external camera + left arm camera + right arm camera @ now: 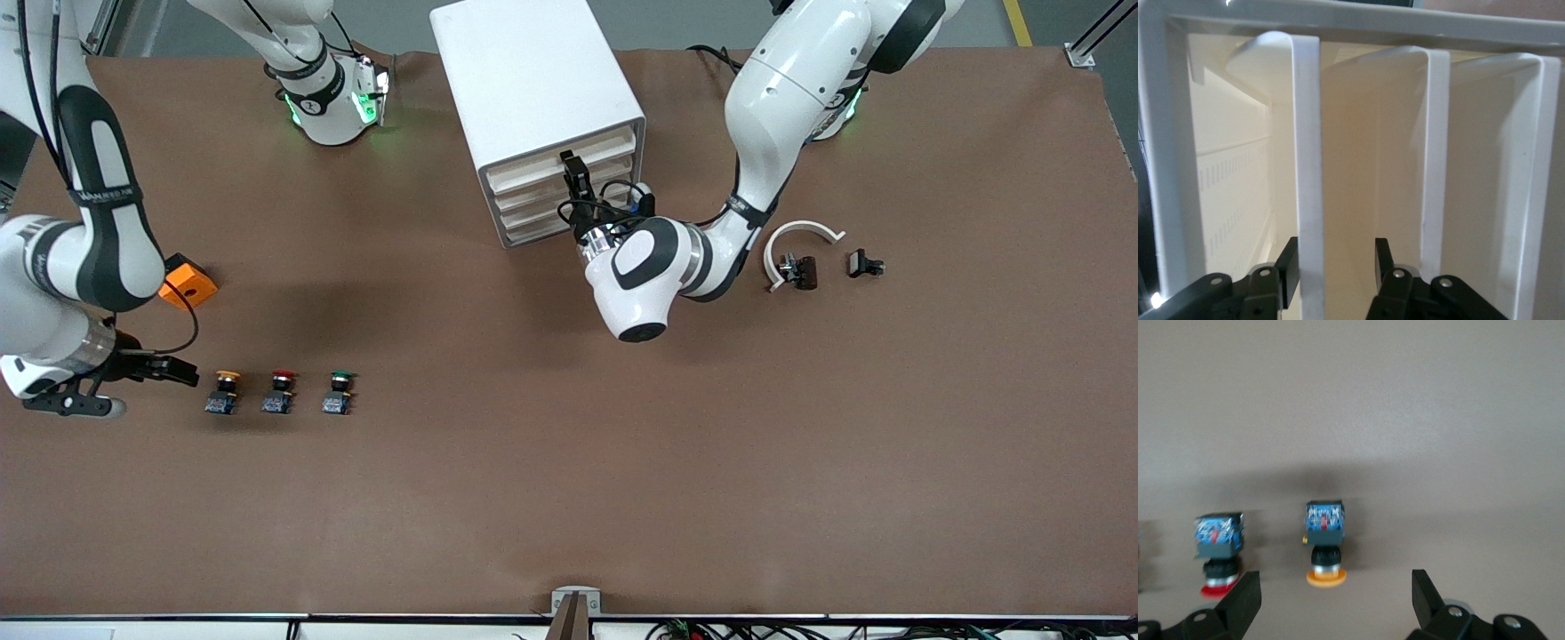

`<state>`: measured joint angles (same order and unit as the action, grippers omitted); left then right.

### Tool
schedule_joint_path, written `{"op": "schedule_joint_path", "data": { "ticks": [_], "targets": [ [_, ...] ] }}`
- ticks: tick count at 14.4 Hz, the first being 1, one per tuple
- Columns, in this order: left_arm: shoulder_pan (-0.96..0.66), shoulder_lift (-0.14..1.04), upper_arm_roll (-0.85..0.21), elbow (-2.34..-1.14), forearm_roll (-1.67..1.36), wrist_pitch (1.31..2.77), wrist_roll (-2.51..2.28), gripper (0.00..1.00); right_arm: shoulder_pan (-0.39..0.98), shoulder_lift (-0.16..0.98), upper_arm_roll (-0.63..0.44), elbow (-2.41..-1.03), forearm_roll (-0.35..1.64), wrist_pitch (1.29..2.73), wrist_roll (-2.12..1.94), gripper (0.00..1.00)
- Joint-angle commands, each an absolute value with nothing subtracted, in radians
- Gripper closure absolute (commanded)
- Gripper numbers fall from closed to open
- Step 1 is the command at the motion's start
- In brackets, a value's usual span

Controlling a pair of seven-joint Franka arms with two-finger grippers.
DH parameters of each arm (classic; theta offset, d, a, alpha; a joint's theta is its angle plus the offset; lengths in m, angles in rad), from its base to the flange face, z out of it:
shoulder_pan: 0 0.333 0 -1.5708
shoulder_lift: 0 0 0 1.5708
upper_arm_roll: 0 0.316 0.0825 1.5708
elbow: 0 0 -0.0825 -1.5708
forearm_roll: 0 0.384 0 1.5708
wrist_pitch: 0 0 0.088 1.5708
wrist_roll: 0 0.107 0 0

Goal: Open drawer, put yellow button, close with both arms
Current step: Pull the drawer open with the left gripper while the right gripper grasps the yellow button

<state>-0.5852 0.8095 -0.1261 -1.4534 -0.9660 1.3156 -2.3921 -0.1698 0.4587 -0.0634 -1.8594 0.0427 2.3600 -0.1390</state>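
The white cabinet [533,71] stands at the robots' side of the table, its drawers all shut. My left gripper [575,178] is at the uppermost drawer [562,145]. In the left wrist view the left gripper [1336,257] is open and straddles the drawer's front lip [1308,133]; one finger [1288,263] lies against the lip, the other stands apart from it. The yellow button [226,391] stands on the table toward the right arm's end. My right gripper [164,387] is open, raised well above the table, off to the button's side. The right wrist view shows the yellow button [1325,543] ahead of the open right gripper [1335,587], clear of both fingers.
A red-capped button [281,392] and a green-capped button [339,392] stand in a row with the yellow one. An orange block [188,285] lies by the right arm. A white curved piece [797,238] and two small black parts [864,264] lie toward the left arm's end.
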Motion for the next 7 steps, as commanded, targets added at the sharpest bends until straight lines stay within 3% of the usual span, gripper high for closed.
{"op": "schedule_joint_path", "data": {
  "ticks": [1, 4, 7],
  "targets": [
    [-0.584, 0.825, -0.124, -1.445, -0.986, 1.304, -2.421, 0.84, -0.166, 0.537, -0.055, -1.841, 0.107, 2.431, -0.098, 0.00],
    [-0.580, 0.833, -0.123, -1.443, -0.983, 1.307, -2.425, 1.00, -0.158, 0.592, -0.054, -1.836, 0.115, 2.503, -0.081, 0.00],
    [-0.575, 0.836, -0.115, -1.442, -0.976, 1.307, -2.422, 1.00, -0.149, 0.610, -0.052, -1.836, 0.126, 2.510, -0.063, 0.00]
  ]
}}
